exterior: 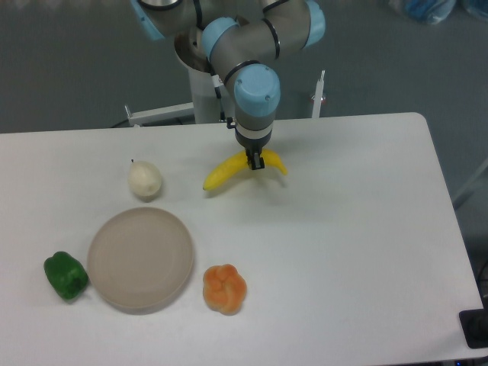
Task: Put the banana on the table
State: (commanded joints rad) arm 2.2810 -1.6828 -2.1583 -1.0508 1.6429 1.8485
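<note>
The bright yellow banana (226,172) hangs curved just above the white table (343,229), near its back middle. My gripper (255,161) points straight down and is shut on the banana at its middle; one end sticks out left toward the onion, the other a little to the right. A faint shadow lies on the table below it. The arm's grey and blue wrist stands directly over the grip.
A cream onion (144,180) sits left of the banana. In front of it lie a round beige plate (140,259), a green pepper (65,275) and an orange bun-like fruit (225,289). The robot base (217,84) rises behind the table's back edge.
</note>
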